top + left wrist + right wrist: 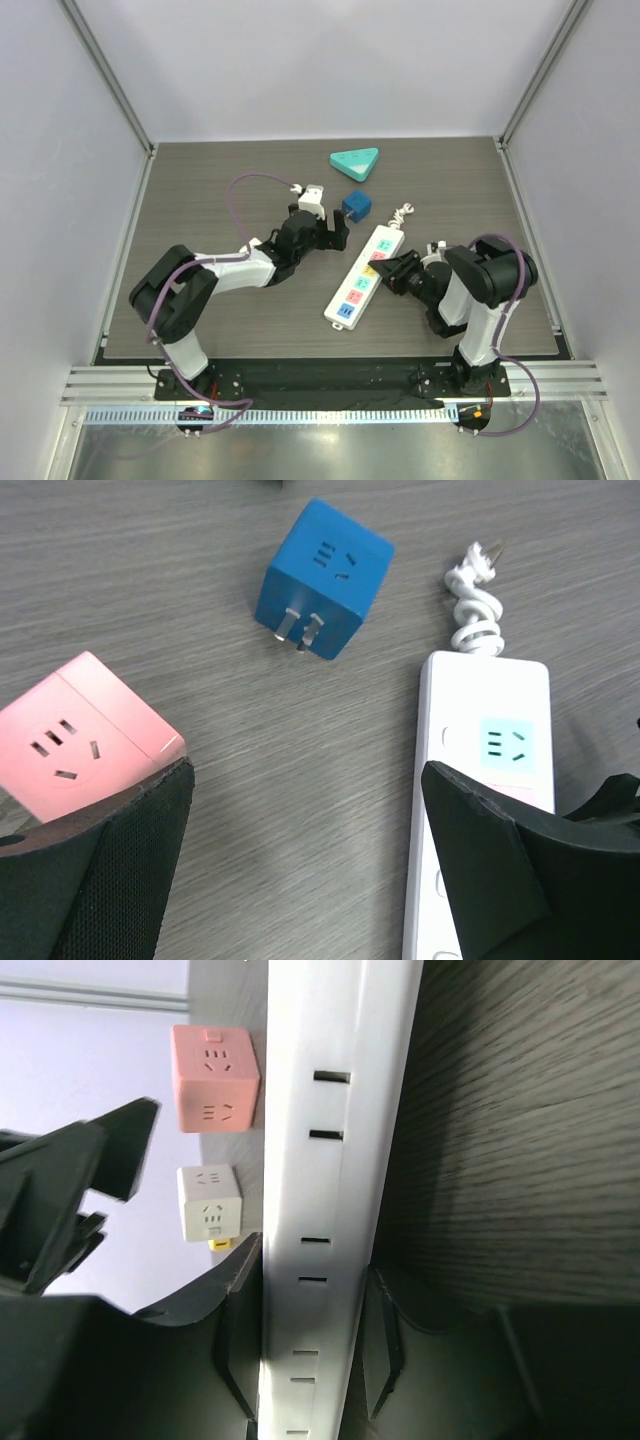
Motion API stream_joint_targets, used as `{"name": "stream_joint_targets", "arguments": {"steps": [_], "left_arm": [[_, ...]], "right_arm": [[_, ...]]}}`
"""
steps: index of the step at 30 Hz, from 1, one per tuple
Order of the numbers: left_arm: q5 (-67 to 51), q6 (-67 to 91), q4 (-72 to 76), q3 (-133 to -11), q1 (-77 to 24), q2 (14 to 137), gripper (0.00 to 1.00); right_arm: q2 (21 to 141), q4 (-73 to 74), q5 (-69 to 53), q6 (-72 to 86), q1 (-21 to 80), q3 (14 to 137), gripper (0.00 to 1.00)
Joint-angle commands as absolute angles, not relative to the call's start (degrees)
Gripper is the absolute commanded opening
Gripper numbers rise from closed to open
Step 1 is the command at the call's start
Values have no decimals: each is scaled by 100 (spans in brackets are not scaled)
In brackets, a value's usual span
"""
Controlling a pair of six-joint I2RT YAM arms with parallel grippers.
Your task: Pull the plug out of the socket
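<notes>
Left wrist: smooth blue cube plug (325, 578) beside long white socket (487, 695).

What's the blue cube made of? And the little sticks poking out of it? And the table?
Blue cube: probably hard plastic, with one even colour, a smooth matte skin and rounded edges.
Prongs: metal, as they are silvery and shiny.
Table: grey-brown wood grain, matte. It could be a printed wood-look top rather than real wood.
</notes>
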State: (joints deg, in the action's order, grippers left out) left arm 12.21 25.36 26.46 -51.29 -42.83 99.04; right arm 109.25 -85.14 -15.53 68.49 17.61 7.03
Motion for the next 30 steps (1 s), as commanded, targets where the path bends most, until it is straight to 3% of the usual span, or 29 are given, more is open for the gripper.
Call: {"name": "stream_joint_targets", "arguments": {"steps": [1,10,21,30], "left_arm": [[1318,2320,3427,-4817,-4280,9449,95],[1318,2206,3665,-4527,-4272,9202,94],[1301,2109,3779,-4386,-4228,9114,94],[1160,2224,3876,-4263,-4070,9062,94]], "right_arm": [[10233,-6279,-484,5590,1872,711,1],[7297,-1831,624,5265,1618,1739,1],[6812,-862,-1792,4825,-1607,1828,9],[5662,-36,-1143,4957,-2619,1486,18]]}}
